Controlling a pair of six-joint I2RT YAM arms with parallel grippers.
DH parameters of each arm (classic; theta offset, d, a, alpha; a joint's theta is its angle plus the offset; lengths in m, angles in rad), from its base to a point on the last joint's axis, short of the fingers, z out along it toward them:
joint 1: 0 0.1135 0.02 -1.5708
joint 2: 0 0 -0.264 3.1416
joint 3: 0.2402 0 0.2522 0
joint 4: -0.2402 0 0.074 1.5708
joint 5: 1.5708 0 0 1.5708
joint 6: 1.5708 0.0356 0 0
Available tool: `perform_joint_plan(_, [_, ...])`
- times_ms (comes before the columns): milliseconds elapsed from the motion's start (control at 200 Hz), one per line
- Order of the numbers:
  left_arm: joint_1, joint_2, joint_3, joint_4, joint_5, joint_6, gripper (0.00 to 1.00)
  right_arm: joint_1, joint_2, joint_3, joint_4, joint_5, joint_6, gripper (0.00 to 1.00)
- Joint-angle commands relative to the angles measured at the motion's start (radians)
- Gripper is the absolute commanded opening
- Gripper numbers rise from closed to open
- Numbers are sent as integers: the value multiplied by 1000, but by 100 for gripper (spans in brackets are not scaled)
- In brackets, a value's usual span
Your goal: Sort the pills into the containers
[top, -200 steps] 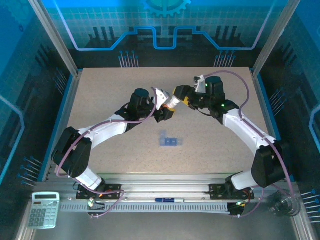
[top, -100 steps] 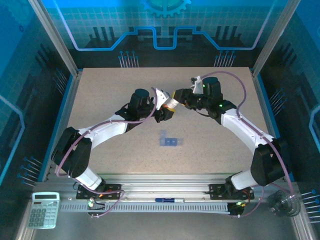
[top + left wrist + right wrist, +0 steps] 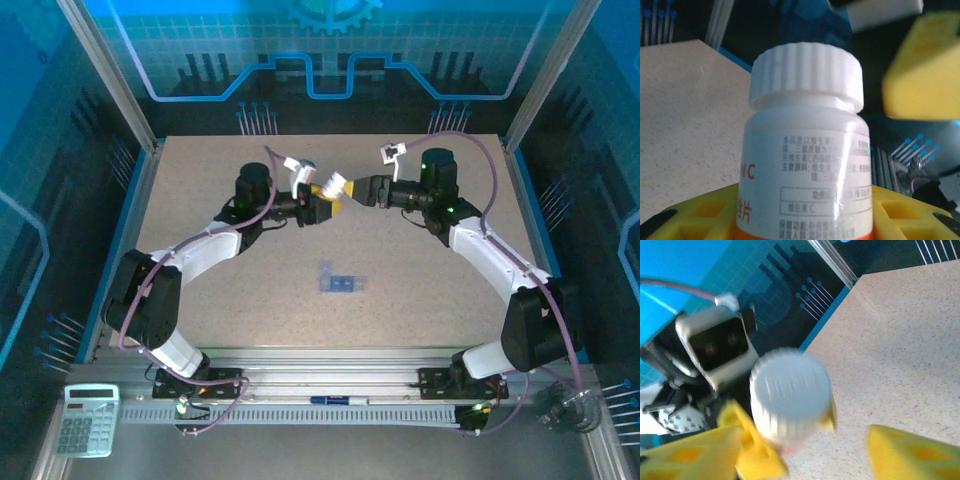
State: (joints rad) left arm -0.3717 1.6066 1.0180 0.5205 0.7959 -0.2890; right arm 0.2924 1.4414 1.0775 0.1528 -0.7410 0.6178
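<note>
My left gripper [image 3: 322, 206] is shut on a small white bottle [image 3: 807, 180] with a white label. It holds the bottle above the back of the table, its ribbed white cap [image 3: 335, 186] pointing towards the right arm. My right gripper [image 3: 360, 190] faces the cap head-on with its jaws open. The cap [image 3: 790, 395] sits just beyond its yellow fingertips [image 3: 907, 455] without touching them. The blue translucent containers [image 3: 340, 283] lie flat on the table in front of both grippers. The pills are hidden.
The speckled table [image 3: 200, 200] has blue side walls and metal posts. A calculator [image 3: 87, 420], a pen [image 3: 335, 400] and a clear round object [image 3: 565, 410] lie on the near rail, outside the work surface.
The left arm swung the bottle back and to the left, its cap now turned towards the right arm. The right gripper stayed close to the cap with its jaws apart.
</note>
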Motion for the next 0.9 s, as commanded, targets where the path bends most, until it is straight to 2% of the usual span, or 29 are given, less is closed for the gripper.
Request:
perform_joint_plan(0, [11,-4,-1,90,37,-68,0,-15,-47,-17,42,-7,37,80])
perform_joint_plan(105, [10,-8,7,29,9,-4,0,-25,-71,-18,45,33,113,84])
perform_joint_plan(290, [-18,-32,19,-118,-55,155,0,-21,-71,-24,44,120,263,84])
perform_joint_plan(380, [-51,-42,38,-210,-95,250,0,-13,-61,-16,1,177,298,85])
perform_joint_plan(490, [-88,-51,50,-273,-148,330,0,2,-34,0,-25,186,308,85])
perform_joint_plan(896, [-115,-59,51,-300,-217,391,0,65,15,-7,-39,195,320,84])
